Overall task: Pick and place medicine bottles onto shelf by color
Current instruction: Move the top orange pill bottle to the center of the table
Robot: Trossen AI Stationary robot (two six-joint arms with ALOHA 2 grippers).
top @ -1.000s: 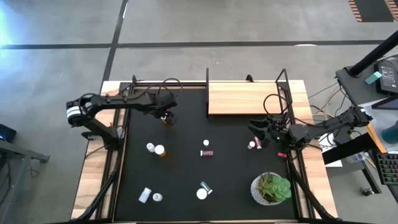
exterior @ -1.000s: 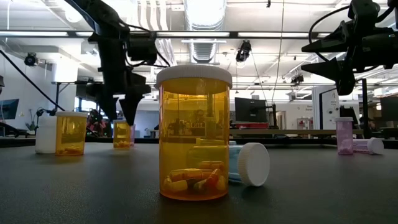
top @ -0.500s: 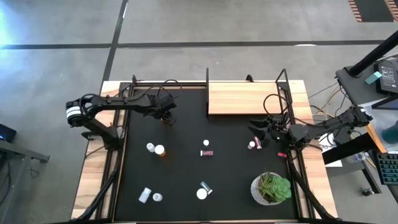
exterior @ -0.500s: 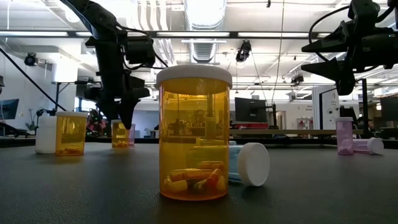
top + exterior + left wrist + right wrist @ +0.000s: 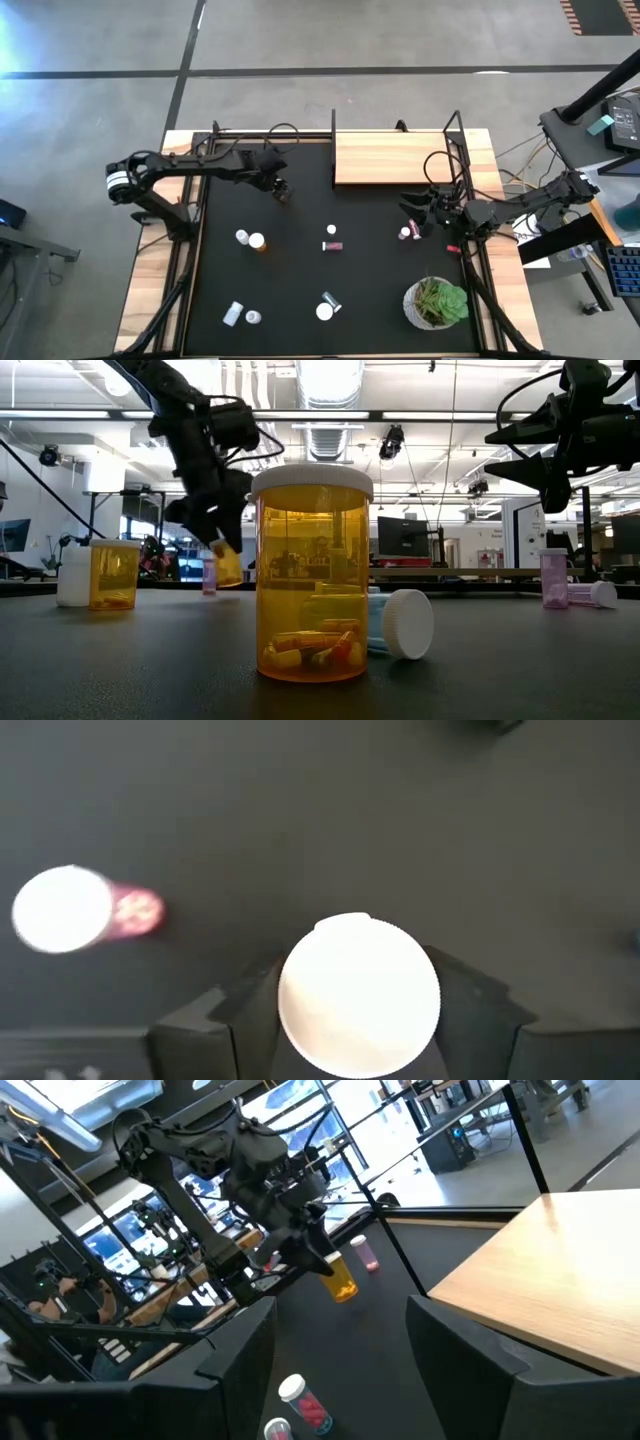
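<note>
My left gripper [image 5: 279,186] is shut on an orange medicine bottle [image 5: 228,568] with a white cap, over the black mat's far left part. A pink bottle [image 5: 209,573] stands on the mat beside it and shows in the left wrist view [image 5: 65,910]. The light-wood shelf [image 5: 395,158] lies at the far right. My right gripper [image 5: 412,215] is open and empty, in the air near the mat's right edge. It hangs just beyond a pink bottle [image 5: 405,233] that stands on the mat. My left gripper pinches the orange bottle between its two fingers [image 5: 250,1005] at its upper part, by the white cap [image 5: 358,995]. The fingers come from above, pointing down. The bottle hangs below them, tilted, its bottom [image 5: 344,1290] clear of the mat.
Several more bottles stand or lie on the mat: an orange and a white one [image 5: 250,239] at the left, a maroon one [image 5: 332,245] in the middle, and others near the front [image 5: 327,305] [image 5: 240,314]. A green potted plant [image 5: 436,303] stands at the front right.
My left gripper has lifted the orange bottle off the mat and carried it a little toward the table's right edge. The bottle stood upright beside the pink one; now it hangs tilted and clear. The pink bottle has stayed in place.
</note>
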